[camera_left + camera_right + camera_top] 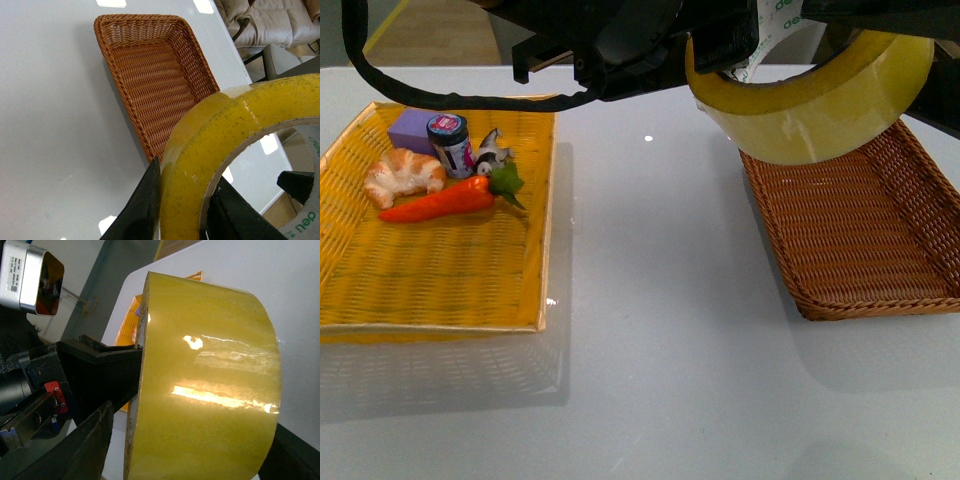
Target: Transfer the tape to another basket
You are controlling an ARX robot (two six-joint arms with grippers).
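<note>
One roll of yellowish tape (820,100) is held up in the air, close to the front camera, with its white printed core turned upward. In that view it covers the far left corner of the brown basket (860,230), and it touches neither the basket nor the table (650,350).

The left gripper (187,175) has hold of the tape (220,150). Its jaws are closed on the wall of the roll, with one black finger (147,205) on the outside and the other inside the core. Past the roll, the left wrist view shows the basket (155,75) lying on the table.

The right gripper (195,440) is spread wide, with one dark finger on each side of the tape (210,380). A thin strip of light surface shows between one finger and the roll, so this gripper seems not to press it, but the view is very close here.

Well apart from the basket, on the robot's left, lies a yellow tray (440,280). In its far part are a carrot (440,200), a croissant (405,175), a purple block (410,128), a small jar (450,142) and a little black and white figure (492,152), all close together.
</note>
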